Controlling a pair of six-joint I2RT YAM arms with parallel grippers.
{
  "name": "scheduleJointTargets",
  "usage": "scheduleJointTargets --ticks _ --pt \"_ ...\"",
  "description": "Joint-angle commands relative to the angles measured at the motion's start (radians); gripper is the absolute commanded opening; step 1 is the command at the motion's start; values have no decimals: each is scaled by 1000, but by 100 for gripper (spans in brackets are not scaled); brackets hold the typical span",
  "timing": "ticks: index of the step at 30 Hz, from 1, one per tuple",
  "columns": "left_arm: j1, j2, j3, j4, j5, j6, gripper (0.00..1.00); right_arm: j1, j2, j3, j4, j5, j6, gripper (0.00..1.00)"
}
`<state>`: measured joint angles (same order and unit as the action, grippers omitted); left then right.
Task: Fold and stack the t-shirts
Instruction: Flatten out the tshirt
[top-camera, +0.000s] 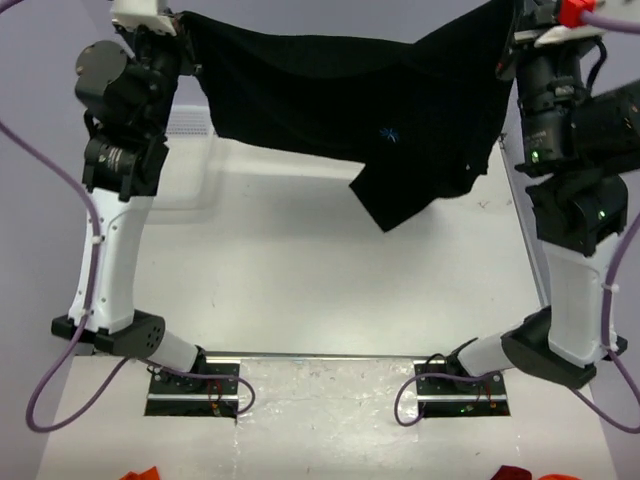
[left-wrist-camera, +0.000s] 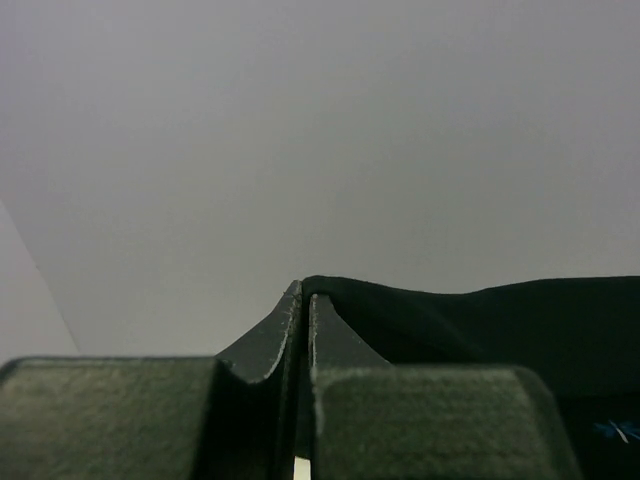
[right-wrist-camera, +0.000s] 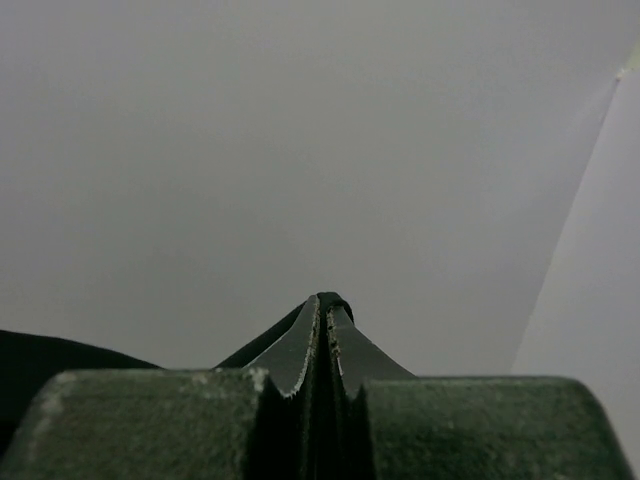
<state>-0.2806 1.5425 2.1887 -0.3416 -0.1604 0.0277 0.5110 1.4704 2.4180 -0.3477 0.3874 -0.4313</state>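
Black soft cloth makes up the one short-sleeved t-shirt in view. It hangs in the air, stretched like a banner between the two arms, well above the white table and not touching it. The left claw is pressed together on a fold of the upper edge at one end. The right claw is pressed together on a thin nip of cloth at the other end. Between them the top edge sags a little. One loose part, likely a sleeve or a corner, droops lower than the rest on the right side.

Judging by that sag, the t-shirt is light and limp. It will hold no shape by itself, will swing when the arms move, and will crumple wherever it lands first. It is not fragile, but thin cloth can slide out of a shallow pinch, and the right claw seems to hold only a small edge. The best holds are the two now used, at the ends of one edge and set wide apart so the cloth hangs spread. Lowering should lay the hanging hem down first, then drape the rest flat.
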Motion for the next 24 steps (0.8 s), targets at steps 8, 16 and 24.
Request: scheduleJointTargets --ticks 8,16,24 --pt "-17 -346 -84 33 148 -104 0 479 -214 36 134 244 -328 0" --pt "-17 -334 80 -30 286 -190 0 820 -137 35 506 372 -762 0" --pt "-17 -214 -81 62 251 -178 0 558 -137 -114 359 219 -411 0"
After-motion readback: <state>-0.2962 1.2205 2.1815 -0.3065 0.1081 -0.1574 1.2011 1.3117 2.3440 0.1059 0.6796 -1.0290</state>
